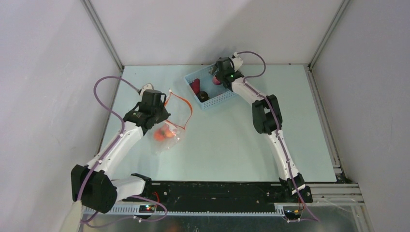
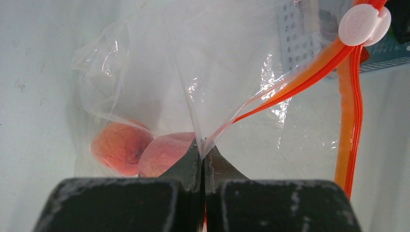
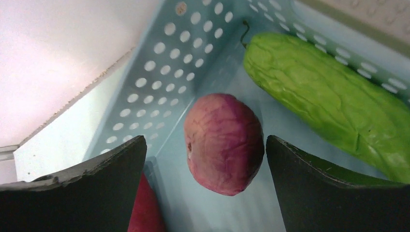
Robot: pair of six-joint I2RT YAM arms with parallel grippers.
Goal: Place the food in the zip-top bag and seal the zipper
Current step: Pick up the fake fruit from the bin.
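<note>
While L fingers (image 2: 186, 164) tight on bag (image 2: 145, 63), R fingers (image 3: 96, 188) wide (astride food (image 3: 223, 142))

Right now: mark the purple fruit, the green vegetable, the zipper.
purple fruit (image 3: 223, 144), right wrist view, centre of its skin.
green vegetable (image 3: 329, 101), right wrist view, mid-body.
zipper (image 2: 350, 125), left wrist view, upright orange strip.

Robot lab cell: white panel walls (image 1: 203, 29), aluminium frame (image 1: 102, 34).

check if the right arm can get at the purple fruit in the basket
Probably yes: the right gripper is open with a finger on either side of the purple fruit, nothing between.
</note>
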